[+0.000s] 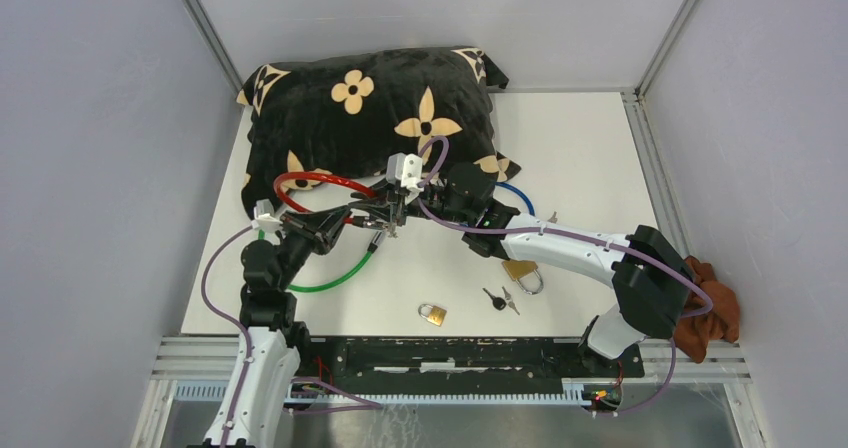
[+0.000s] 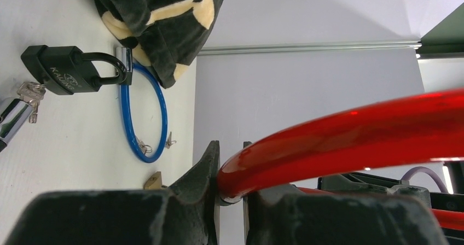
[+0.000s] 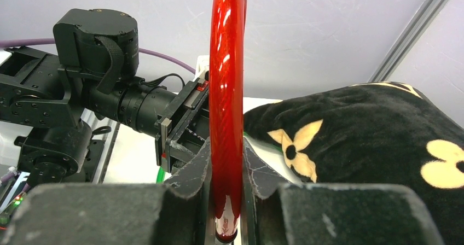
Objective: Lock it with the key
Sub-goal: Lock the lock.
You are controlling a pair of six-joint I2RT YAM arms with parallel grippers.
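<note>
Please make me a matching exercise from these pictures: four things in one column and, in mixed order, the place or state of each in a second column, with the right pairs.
Things
1. red cable
2. blue cable
3. small brass padlock
4. brown cloth

Places or states
A. lying on the table near the arm bases
B. at the far right, beside the right arm
C. clamped in the left end effector and the right end effector
D. by the pillow, at the black padlock

Pairs: 1-C, 2-D, 3-A, 4-B
</note>
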